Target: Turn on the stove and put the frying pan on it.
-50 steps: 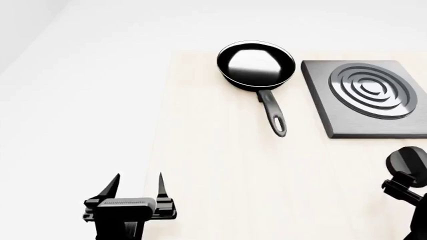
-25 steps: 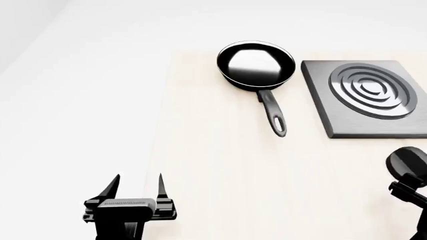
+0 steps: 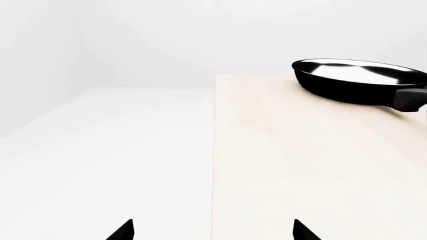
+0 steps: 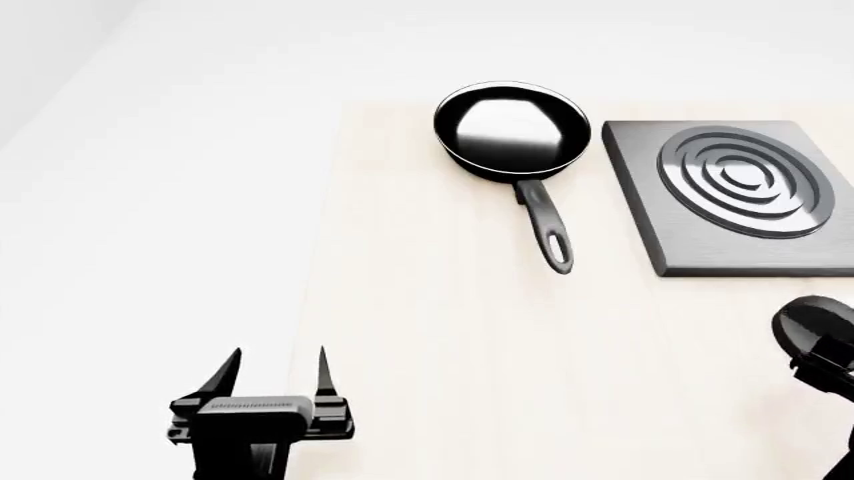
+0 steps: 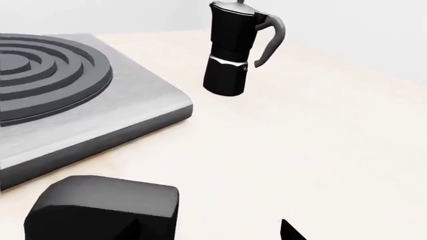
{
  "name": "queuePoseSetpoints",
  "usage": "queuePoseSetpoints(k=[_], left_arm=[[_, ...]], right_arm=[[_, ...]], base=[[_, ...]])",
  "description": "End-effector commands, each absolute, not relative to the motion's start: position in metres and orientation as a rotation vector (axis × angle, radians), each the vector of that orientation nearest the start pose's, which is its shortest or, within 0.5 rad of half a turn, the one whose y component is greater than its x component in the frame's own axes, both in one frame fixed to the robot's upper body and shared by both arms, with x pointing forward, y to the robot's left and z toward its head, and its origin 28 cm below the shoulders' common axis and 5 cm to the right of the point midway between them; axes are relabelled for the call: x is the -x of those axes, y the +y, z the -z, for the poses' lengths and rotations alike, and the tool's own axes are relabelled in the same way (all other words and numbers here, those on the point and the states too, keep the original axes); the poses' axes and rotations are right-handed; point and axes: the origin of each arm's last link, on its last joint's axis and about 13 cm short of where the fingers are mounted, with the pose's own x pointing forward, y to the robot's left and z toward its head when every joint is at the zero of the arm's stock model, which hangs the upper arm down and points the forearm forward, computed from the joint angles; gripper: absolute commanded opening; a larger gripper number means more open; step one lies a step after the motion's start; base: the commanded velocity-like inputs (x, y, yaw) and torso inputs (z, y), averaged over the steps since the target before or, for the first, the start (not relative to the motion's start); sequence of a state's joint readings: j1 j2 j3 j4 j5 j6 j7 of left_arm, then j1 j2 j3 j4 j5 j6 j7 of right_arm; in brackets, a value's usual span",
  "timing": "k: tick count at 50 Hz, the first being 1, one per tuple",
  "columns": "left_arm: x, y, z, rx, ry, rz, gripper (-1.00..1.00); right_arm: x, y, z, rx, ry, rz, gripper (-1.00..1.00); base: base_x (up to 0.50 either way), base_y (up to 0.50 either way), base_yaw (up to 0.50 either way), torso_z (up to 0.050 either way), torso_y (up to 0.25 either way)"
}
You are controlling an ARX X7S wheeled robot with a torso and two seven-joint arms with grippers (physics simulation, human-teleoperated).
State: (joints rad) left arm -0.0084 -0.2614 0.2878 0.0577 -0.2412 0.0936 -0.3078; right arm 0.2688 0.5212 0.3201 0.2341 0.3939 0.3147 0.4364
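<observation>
The frying pan [image 4: 514,128] lies on the light wooden table, its long handle [image 4: 547,230] pointing toward me; it also shows in the left wrist view [image 3: 353,80]. The stove [image 4: 727,195] lies just right of the pan, its ring burner bare, and also shows in the right wrist view [image 5: 100,100]. Its black knob [image 4: 811,322] sits on the table in front of the stove, close in the right wrist view [image 5: 100,207]. My left gripper [image 4: 278,365] [image 3: 212,231] is open and empty over the table's left edge. My right gripper [image 4: 827,360] [image 5: 210,231] is open beside the knob, mostly out of the head view.
A black-and-silver moka pot [image 5: 233,50] stands beyond the stove's far corner. The table's left edge [image 4: 334,300] runs near my left gripper, with white floor beyond it.
My right gripper has slid slightly up and to the right by the knob. The left arm, pan and stove have not moved.
</observation>
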Motion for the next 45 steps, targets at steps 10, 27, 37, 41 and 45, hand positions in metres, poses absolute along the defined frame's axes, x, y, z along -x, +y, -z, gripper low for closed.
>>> queuePoseSetpoints(k=[10, 27, 37, 41, 45], left_arm=[[-0.206, 0.207, -0.026, 0.014, -0.085, -0.015, 1.0], [-0.205, 0.207, -0.026, 0.011, -0.085, -0.015, 1.0], [-0.205, 0.207, -0.026, 0.01, -0.085, -0.016, 1.0], [-0.205, 0.208, -0.025, 0.009, -0.085, -0.016, 1.0], [-0.206, 0.207, -0.025, 0.009, -0.084, -0.017, 1.0]], right_arm=[[-0.245, -0.306, -0.077, -0.023, 0.13, 0.827, 1.0], [-0.245, -0.311, -0.076, -0.025, 0.134, 0.834, 1.0], [-0.249, -0.314, -0.076, -0.02, 0.137, 0.838, 1.0], [-0.25, -0.314, -0.076, -0.02, 0.139, 0.839, 1.0], [-0.251, -0.313, -0.074, -0.02, 0.142, 0.837, 1.0]], base=[[0.0, 0.0, 0.0, 0.0, 0.0], [0.0, 0.0, 0.0, 0.0, 0.0], [0.0, 0.0, 0.0, 0.0, 0.0], [0.0, 0.0, 0.0, 0.0, 0.0], [0.0, 0.0, 0.0, 0.0, 0.0]])
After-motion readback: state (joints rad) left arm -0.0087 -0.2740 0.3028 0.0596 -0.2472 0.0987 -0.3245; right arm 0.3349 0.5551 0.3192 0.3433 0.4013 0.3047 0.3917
